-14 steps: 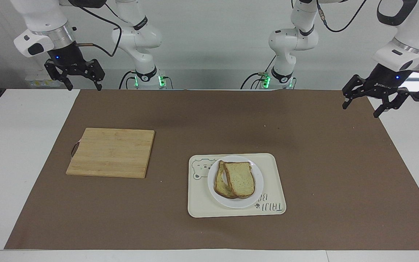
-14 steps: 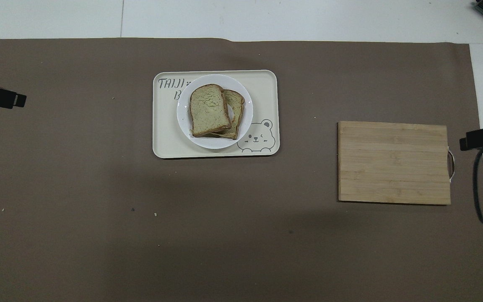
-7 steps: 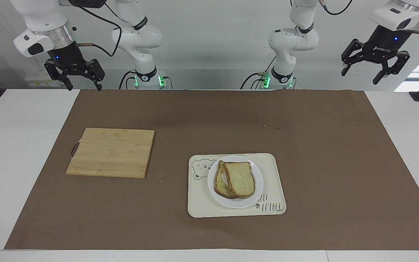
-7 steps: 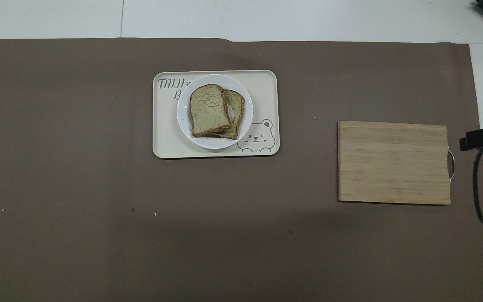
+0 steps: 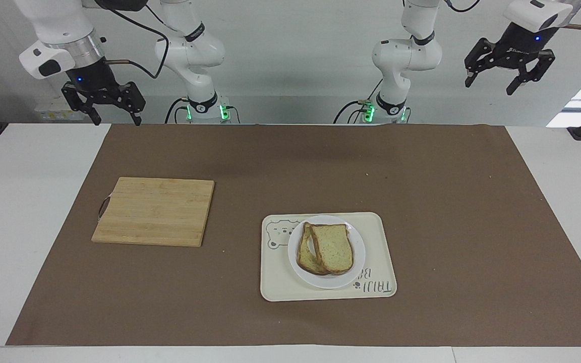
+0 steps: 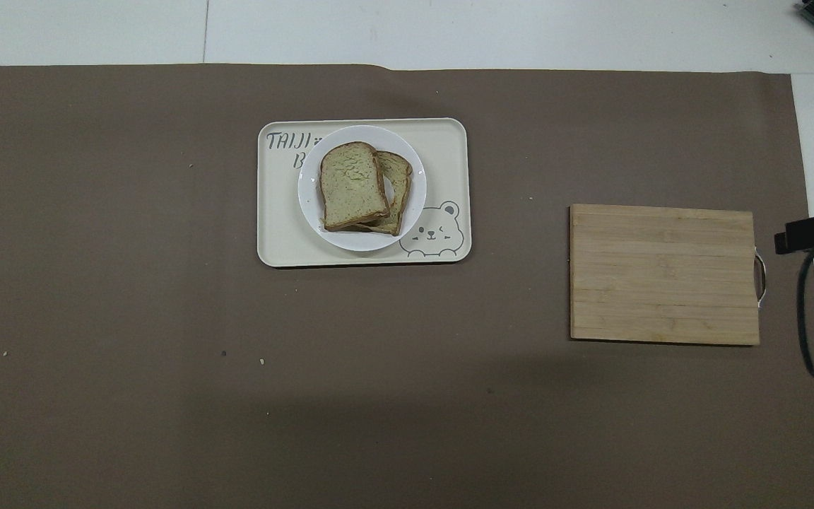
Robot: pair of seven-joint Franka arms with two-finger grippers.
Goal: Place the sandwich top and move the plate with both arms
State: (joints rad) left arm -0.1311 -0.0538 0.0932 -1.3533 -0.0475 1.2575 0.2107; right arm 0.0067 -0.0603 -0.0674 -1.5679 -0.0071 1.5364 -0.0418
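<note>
sandwich top (image 5: 334,248): plain slice lying on a second slice, skewed so the lower one peeks out toward the right arm's end; both on the plate.
long axis: runs roughly toward and away from the robots, rounded end farther from them.
plate (image 5: 356,265): sits in the bear-print tray (image 5: 382,237), on the brown mat of the table (image 5: 28,212).
cutting board (image 5: 154,210): toward the right arm's end, well apart from the tray, bare.
left gripper (image 5: 510,80): raised high at the left arm's end of the table, fingers spread wide, empty.
right gripper (image 5: 114,113): raised at the right arm's end, fingers spread, empty; arm waits.
bearing: plate lies between the two grippers, well apart from each; judged slightly closer to the left arm's base.
status (judgement): top looks placed; plate move not yet begun.
</note>
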